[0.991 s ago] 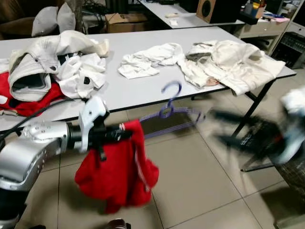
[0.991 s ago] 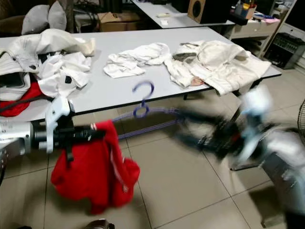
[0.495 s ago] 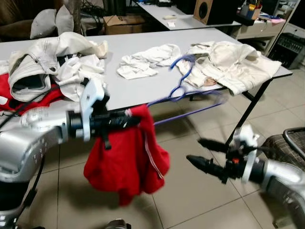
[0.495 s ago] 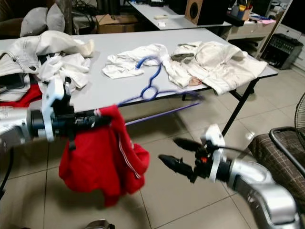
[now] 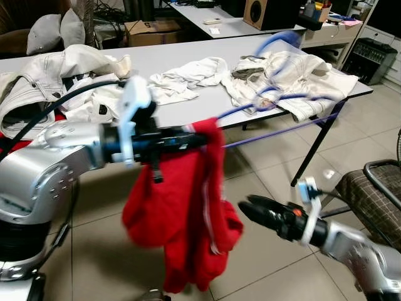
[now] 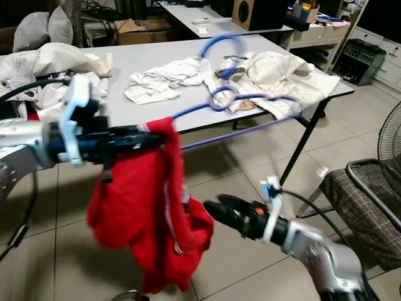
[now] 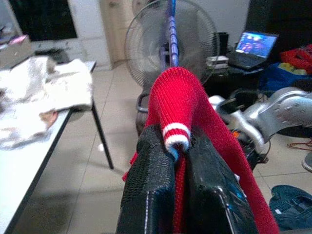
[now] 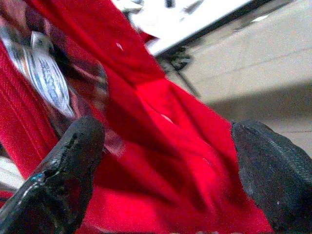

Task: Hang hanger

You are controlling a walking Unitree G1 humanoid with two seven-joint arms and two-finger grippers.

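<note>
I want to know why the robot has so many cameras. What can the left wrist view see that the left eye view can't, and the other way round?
Left wrist view alone: a standing fan and an open laptop behind the hanger.

Left eye view alone: the hanger's curved hook.

Both: the left gripper shut on the blue hanger, the red sweater draped over it, and the right gripper nearby.

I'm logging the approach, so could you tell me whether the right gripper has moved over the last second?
Yes. The right gripper has moved down near the red garment.
</note>
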